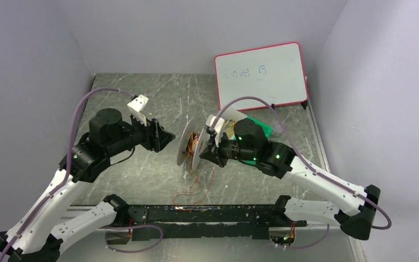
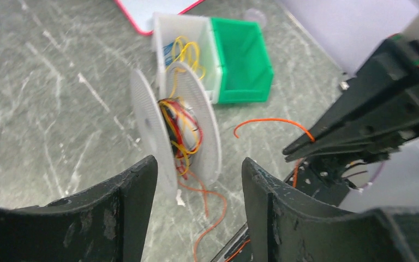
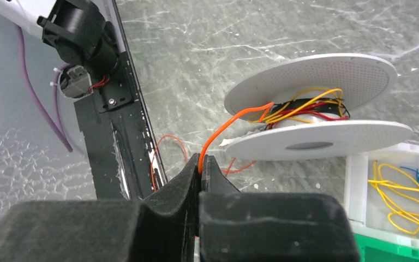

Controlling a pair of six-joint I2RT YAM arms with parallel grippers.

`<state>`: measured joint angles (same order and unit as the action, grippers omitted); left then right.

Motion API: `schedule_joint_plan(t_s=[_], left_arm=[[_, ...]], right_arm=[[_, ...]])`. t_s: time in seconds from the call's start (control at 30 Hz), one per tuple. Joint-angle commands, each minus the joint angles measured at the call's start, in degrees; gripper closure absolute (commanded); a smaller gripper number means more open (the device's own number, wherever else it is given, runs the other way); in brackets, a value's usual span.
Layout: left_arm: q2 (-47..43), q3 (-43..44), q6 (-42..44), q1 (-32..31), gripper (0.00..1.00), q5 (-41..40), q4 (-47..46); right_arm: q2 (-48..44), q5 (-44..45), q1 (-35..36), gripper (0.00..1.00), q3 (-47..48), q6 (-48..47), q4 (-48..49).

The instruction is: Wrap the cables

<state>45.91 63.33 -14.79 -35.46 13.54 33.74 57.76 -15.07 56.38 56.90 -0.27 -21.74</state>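
Observation:
A white spool (image 1: 186, 143) stands on its rim mid-table, with red, yellow and black wire wound round its hub. The thin orange-red cable's free end arcs toward the hub from my right gripper (image 3: 201, 159), which is shut on it just right of the spool (image 3: 327, 82). More of this cable (image 1: 196, 188) lies in loose loops on the table below the spool. My left gripper (image 2: 199, 164) is open and holds nothing. It faces the spool (image 2: 204, 117) from the left, a short way off. In the left wrist view the cable (image 2: 275, 119) curves into the right gripper (image 2: 301, 147).
A white and green bin (image 2: 240, 60) with yellow and blue wire loops sits behind the spool. A whiteboard (image 1: 261, 75) leans at the back right. A black rail (image 1: 207, 214) runs along the near edge, with cable draped over it.

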Motion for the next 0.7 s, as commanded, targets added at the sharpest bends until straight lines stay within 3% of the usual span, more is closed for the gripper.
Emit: schedule_joint_plan(t_s=[0.0,0.4,0.67], left_arm=[[1.14,-3.13,0.31,0.02,0.37,-8.29,-2.46],[5.20,-6.88,2.11,-0.04,0.38,-4.90,-5.89],[8.87,-6.11,4.08,0.03,0.37,-4.70,-8.05]], right_arm=[[4.64,-3.43,-0.89,1.00,4.25,1.44,-2.38],[13.30,-24.86,-11.38,1.00,8.33,13.23,-3.35],[20.06,-27.89,-15.42,1.00,12.40,23.16,-3.60]])
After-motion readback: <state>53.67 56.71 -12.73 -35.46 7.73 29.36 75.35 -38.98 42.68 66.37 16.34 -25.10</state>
